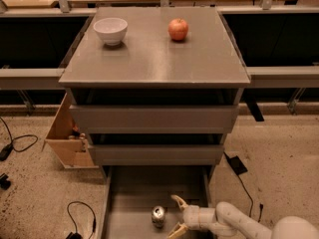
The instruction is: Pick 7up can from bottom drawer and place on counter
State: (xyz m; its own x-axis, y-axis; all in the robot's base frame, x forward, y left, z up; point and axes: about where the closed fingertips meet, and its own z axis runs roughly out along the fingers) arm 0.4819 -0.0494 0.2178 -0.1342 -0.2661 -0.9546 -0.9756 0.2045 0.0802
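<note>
The 7up can (158, 216) stands upright on the grey floor of the open bottom drawer (134, 198), its silver top facing up. My gripper (175, 214) is open, low inside the drawer just to the right of the can, one finger behind it and one in front, the can close to the gap between them but not held. The white arm reaches in from the lower right. The grey-brown counter (154, 59) is the cabinet top above.
A white bowl (110, 30) and a red apple (178, 29) sit on the counter. Two shallower drawers (152, 118) stick out slightly above the bottom one. A cardboard box (67, 133) stands left of the cabinet. Cables lie on the floor at left and right.
</note>
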